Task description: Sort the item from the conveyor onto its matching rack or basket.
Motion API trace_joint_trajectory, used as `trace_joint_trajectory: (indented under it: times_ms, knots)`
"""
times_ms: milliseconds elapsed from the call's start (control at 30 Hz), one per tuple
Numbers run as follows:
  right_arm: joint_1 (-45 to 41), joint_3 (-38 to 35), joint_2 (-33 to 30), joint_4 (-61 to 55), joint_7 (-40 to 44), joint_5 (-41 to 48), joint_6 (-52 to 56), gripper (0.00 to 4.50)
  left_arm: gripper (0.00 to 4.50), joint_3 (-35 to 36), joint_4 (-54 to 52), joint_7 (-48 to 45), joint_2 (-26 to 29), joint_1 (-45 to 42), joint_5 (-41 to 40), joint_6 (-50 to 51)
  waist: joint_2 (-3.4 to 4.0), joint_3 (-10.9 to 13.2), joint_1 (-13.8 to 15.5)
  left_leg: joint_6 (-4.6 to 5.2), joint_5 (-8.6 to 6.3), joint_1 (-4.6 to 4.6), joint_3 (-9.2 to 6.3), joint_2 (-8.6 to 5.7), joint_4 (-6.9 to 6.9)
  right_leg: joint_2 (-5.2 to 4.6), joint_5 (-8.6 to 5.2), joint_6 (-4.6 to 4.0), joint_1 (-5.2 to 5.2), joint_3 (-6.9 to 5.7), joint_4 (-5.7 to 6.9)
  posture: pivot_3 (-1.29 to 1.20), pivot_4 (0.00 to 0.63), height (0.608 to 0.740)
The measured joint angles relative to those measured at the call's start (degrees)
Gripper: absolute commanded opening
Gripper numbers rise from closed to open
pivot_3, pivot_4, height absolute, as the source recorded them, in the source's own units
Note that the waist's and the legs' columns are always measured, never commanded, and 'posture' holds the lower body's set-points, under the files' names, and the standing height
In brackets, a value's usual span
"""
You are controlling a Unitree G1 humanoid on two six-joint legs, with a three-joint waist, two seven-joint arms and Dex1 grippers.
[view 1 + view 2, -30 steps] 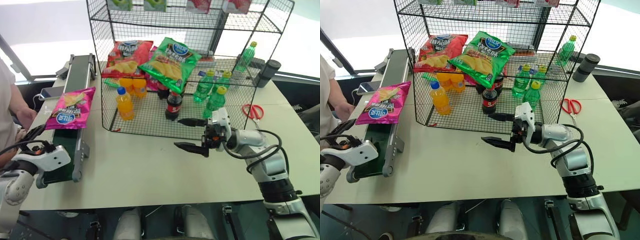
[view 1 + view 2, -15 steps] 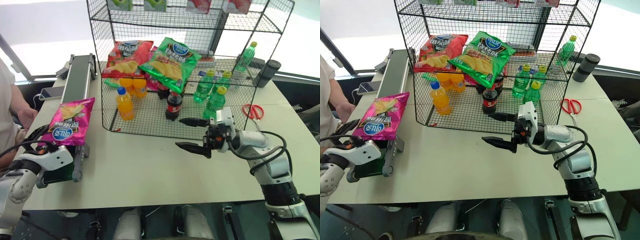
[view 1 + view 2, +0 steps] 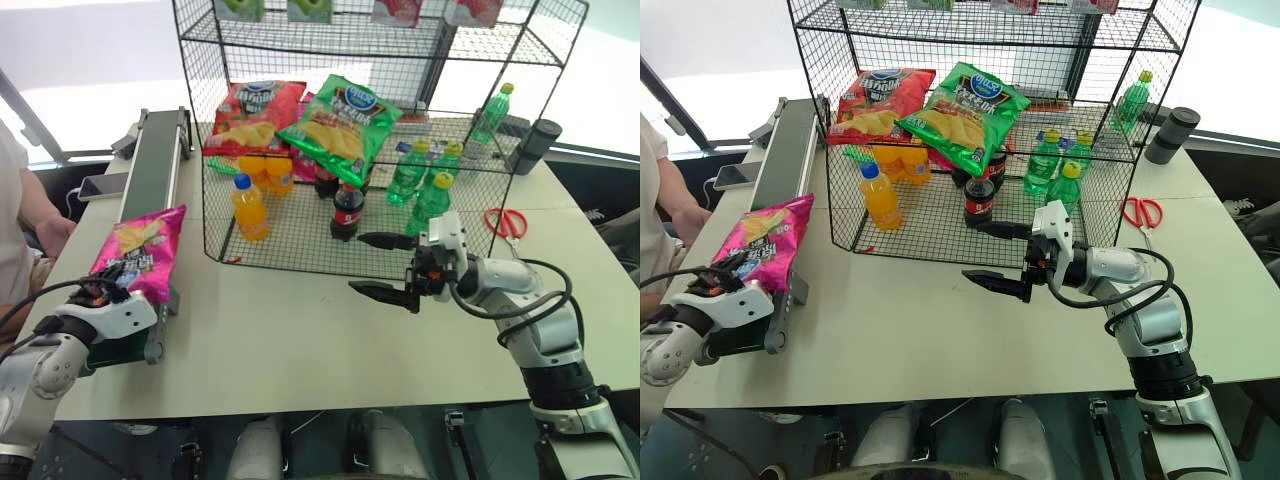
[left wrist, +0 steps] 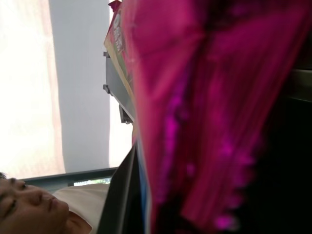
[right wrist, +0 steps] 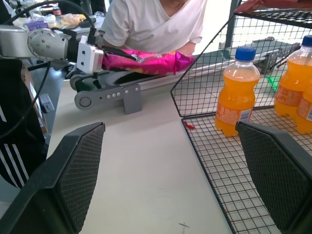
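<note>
Left end effector [image 3: 100, 292] at the lower left, forearm extended forward from the body, black fingers closing on the pink chip bag. Right arm bent at the elbow, wrist turned inward; right end effector [image 3: 383, 266] points toward the robot's left, its two fingers spread wide and level.

bright daylight glares from behind the rack [image 3: 380, 60]; left wrist view is blurred, with a washed-out background.
</note>
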Motion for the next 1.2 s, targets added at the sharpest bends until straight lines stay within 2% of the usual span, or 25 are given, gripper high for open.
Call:
trace_joint_trajectory:
  times_ms: [167, 267, 400, 467, 567, 667, 733, 800, 933, 1100, 1200]
  knots:
    - [0.01, 0.08, 0.08, 0.04, -0.11, -0.47, -0.55, 4.50, 0.06, 1.26, 0.11, -0.73, -0.66, -0.97, -5.93, -0.06, 0.04, -0.04, -0.07, 0.00, 0.00, -0.02, 0.00, 0.00, 0.00, 0.00, 0.00, 0.00, -0.01, -0.01, 0.00, 0.00, 0.150, 0.740]
    - [0.03, 0.08, 0.07, 0.14, -0.12, -0.73, -1.14, 4.50, 0.06, 6.04, -0.10, -7.25, -1.81, -2.16, -21.15, -1.45, 0.00, -0.06, -0.19, -0.01, 0.00, -0.02, -0.01, 0.05, 0.00, -0.01, 0.00, 0.00, -0.02, -0.03, 0.00, 0.00, 0.150, 0.740]
    - [-0.09, 0.11, 0.05, 0.84, 0.05, -1.20, -1.57, 4.50, 0.06, 13.59, -3.22, -24.48, -1.89, -0.76, -47.44, 2.22, 0.02, -0.05, -0.51, -0.03, 0.01, -0.02, 0.00, 0.04, 0.01, -0.01, 0.00, 0.00, -0.01, -0.04, -0.02, 0.00, 0.150, 0.740]
    - [-0.21, 0.05, -0.08, 1.60, 0.20, -1.21, -1.56, 4.50, 0.06, 17.37, -5.81, -33.28, -1.39, 1.90, -59.76, 7.97, 0.02, -0.05, -0.99, -0.03, 0.01, -0.03, -0.01, 0.04, 0.00, 0.01, 0.00, 0.00, 0.00, -0.09, -0.03, 0.00, 0.150, 0.740]
    - [-0.40, -0.08, -0.27, 1.94, 0.47, -1.09, -1.39, 4.50, 0.06, 23.79, -10.72, -43.39, 1.00, 7.18, -77.64, 22.55, 0.03, -0.04, -1.43, -0.06, 0.03, -0.02, -0.04, 0.05, 0.01, 0.08, -0.01, 0.00, 0.02, -0.10, 0.00, 0.00, 0.150, 0.740]
    - [-0.77, -0.50, -0.45, 1.93, 0.27, 0.86, 1.61, 4.50, 0.06, 29.35, -15.23, -49.46, 4.03, 12.49, -91.17, 36.56, 0.05, -0.03, -1.37, -0.06, 0.03, 0.00, -0.06, 0.02, 0.03, 0.22, -0.01, 0.00, 0.07, -0.10, -0.02, 0.00, 0.150, 0.740]
    - [-1.40, -1.39, -0.63, 1.48, -0.76, 5.06, 7.72, 4.50, 0.06, 30.58, -18.57, -51.01, 4.81, 13.60, -100.08, 45.34, 0.07, -0.02, -1.10, -0.06, 0.03, 0.00, -0.11, 0.01, 0.04, 0.22, -0.02, -0.01, 0.10, -0.10, -0.03, 0.00, 0.150, 0.740]
    - [-1.71, -2.70, -2.00, -0.02, -1.61, 9.93, 14.62, 4.50, 0.06, 28.97, -21.06, -50.52, 4.74, 12.19, -106.14, 50.84, 0.08, -0.01, -0.86, -0.06, 0.03, -0.01, -0.16, -0.04, 0.05, 0.20, -0.02, -0.02, 0.11, -0.09, -0.03, 0.00, 0.150, 0.740]
    - [-1.77, -3.28, -6.48, -4.28, -1.90, 17.29, 26.95, 4.50, 0.06, 18.64, -24.91, -48.47, 1.22, 4.66, -112.84, 57.47, 0.08, -0.06, -0.33, -0.05, 0.02, -0.01, -0.15, -0.05, 0.04, 0.23, -0.02, -0.03, 0.13, -0.06, -0.07, 0.00, 0.150, 0.740]
    - [-4.00, -6.41, -4.76, -4.78, -7.09, 26.99, 36.50, 4.50, 0.06, 6.09, -24.74, -47.48, -4.41, -6.82, -113.29, 61.21, 0.06, -0.07, -0.27, -0.07, 0.04, -0.02, -0.11, -0.06, 0.05, 0.30, 0.00, -0.05, 0.11, -0.01, -0.03, 0.00, 0.150, 0.740]
    - [-6.57, -9.77, -5.06, -4.43, -9.33, 34.27, 42.45, 4.50, 0.06, 1.53, -22.57, -47.74, -6.61, -12.37, -111.33, 61.84, -0.02, -0.11, -0.06, -0.06, 0.04, -0.01, -0.12, -0.05, 0.05, 0.34, 0.00, -0.05, 0.13, -0.01, -0.05, 0.00, 0.150, 0.740]
